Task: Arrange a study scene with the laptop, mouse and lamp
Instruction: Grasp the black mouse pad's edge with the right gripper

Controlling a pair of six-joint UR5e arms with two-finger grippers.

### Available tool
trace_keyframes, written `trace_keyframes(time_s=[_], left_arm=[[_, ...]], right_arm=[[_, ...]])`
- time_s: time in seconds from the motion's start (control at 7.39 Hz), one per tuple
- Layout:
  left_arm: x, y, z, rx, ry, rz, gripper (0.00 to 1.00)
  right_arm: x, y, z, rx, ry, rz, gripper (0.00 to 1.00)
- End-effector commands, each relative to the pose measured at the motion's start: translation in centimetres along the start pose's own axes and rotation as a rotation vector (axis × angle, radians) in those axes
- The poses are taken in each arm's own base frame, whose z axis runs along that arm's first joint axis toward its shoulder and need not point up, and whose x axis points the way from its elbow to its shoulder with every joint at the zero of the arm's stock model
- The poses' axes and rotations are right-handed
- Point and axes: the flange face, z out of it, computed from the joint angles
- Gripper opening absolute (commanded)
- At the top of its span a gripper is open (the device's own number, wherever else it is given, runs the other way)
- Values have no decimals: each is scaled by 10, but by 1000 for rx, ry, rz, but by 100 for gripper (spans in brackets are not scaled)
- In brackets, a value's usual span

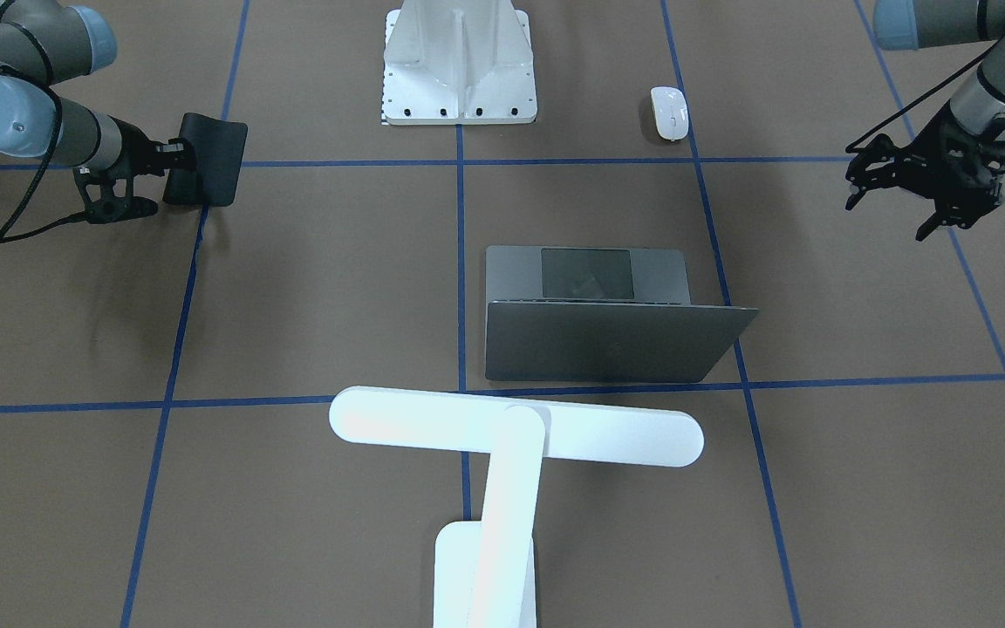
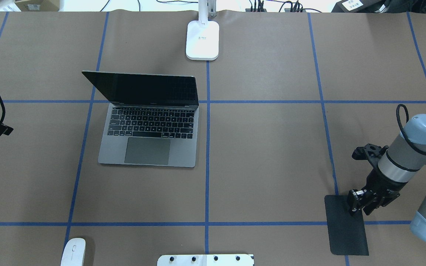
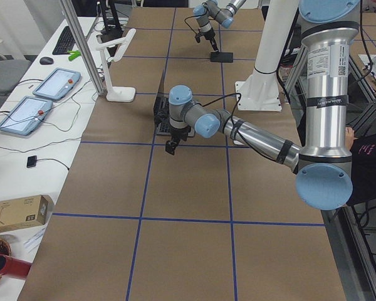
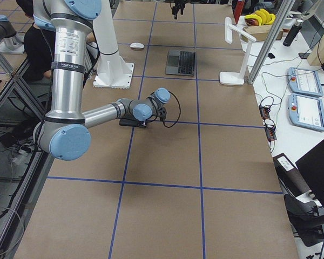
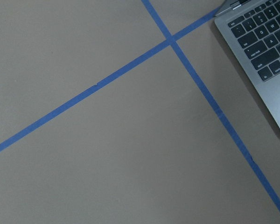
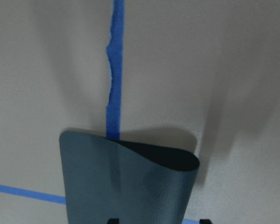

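The laptop (image 1: 590, 336) stands open left of the table's centre in the overhead view (image 2: 150, 129). The white mouse (image 1: 668, 113) lies near the robot's edge, also in the overhead view (image 2: 73, 252). The white lamp (image 1: 511, 436) stands at the far edge, its base (image 2: 202, 40) just beyond the laptop. My right gripper (image 1: 178, 155) is closing on the edge of a thin black mat (image 1: 210, 161), which curls up off the table (image 6: 126, 182). My left gripper (image 1: 891, 209) is open and empty, hovering to the laptop's left; the laptop's corner (image 5: 266, 56) shows in its wrist view.
A white ribbed mount with a bolted plate (image 1: 459, 78) stands at the robot's side of the table, between the arms. Blue tape lines (image 2: 207, 155) grid the brown table. Tablets and cables (image 3: 34, 103) lie on a side bench beyond the far edge.
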Motion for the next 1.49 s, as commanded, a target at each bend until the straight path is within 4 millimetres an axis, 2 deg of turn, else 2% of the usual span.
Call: trace_keyframes(time_s=[0.0,0.27,0.41,0.54,0.68,1.08,1.22,1.35], left_arm=[[-1,1,1,0,-1,0,100],[0,1,1,0,-1,3,100],[0,1,1,0,-1,3,100],[0,1,1,0,-1,3,100],[0,1,1,0,-1,3,100],[-1,1,1,1,-2,2,100],[-1,1,1,1,-2,2,100],[-1,1,1,1,-2,4,100]], right_arm=[[2,-2,4,-7,5,5,54],[2,-2,6,-10,8,8,54],[3,-2,6,-11,9,10,50],[2,-2,6,-10,8,8,28],[3,-2,7,-14,10,8,22],[-2,3,14,-31,16,1,16],[-4,3,8,-21,8,-6,14],[-4,2,-8,-11,-25,2,14]])
